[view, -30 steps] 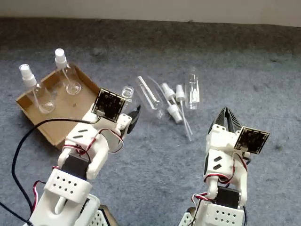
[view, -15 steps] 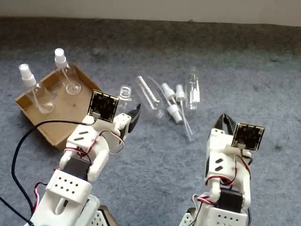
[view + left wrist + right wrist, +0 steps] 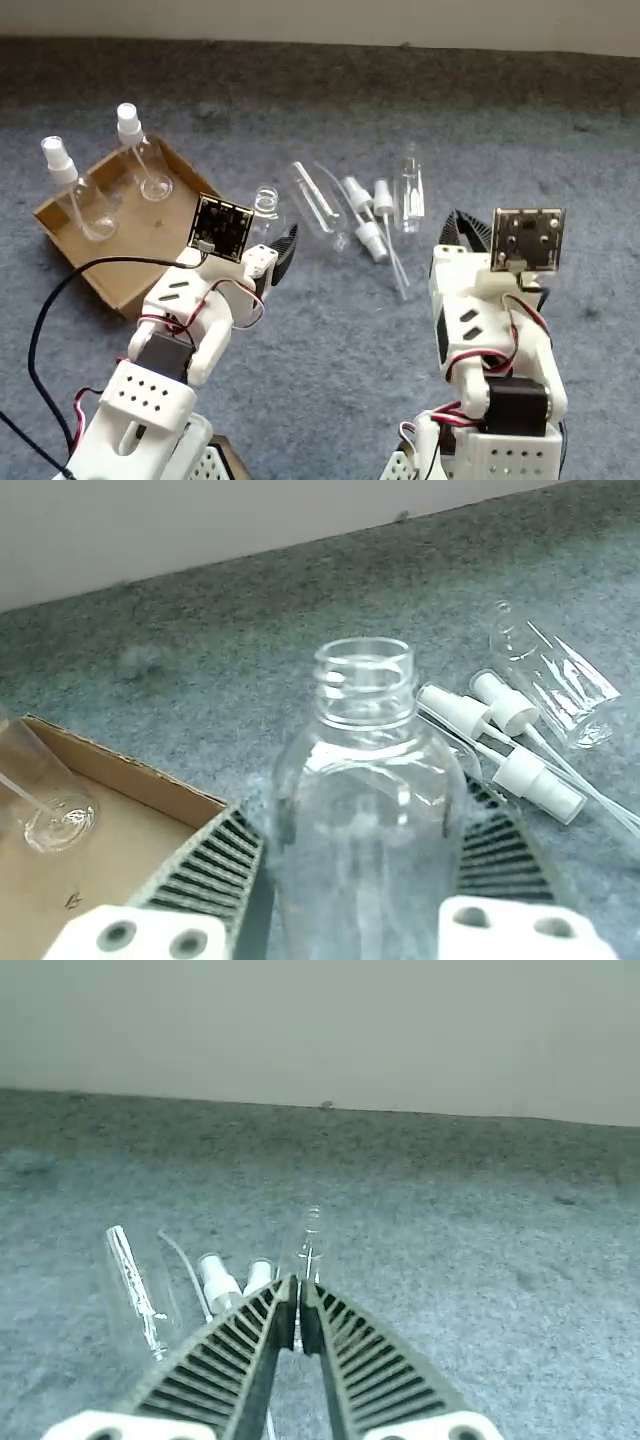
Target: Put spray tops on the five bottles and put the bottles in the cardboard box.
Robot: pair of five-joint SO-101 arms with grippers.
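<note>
- High view: the left tool (image 3: 281, 250) grips an uncapped bottle (image 3: 265, 203) upright, and the cardboard box (image 3: 150, 235) is just beside it. The right tool (image 3: 462, 230) has swung a little toward the spray tops (image 3: 365, 215) since a second ago.
- Left wrist view: the bottle (image 3: 365, 710) stands clamped in the left tool (image 3: 365, 825), with the spray tops (image 3: 500, 745) beyond it.
- Right wrist view: the right tool (image 3: 298, 1310) is closed on nothing, and the spray tops (image 3: 225, 1282) lie just ahead of its tip.

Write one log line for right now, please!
left fingers: shut on uncapped bottle | right fingers: shut, empty | cardboard box: two capped bottles inside
</note>
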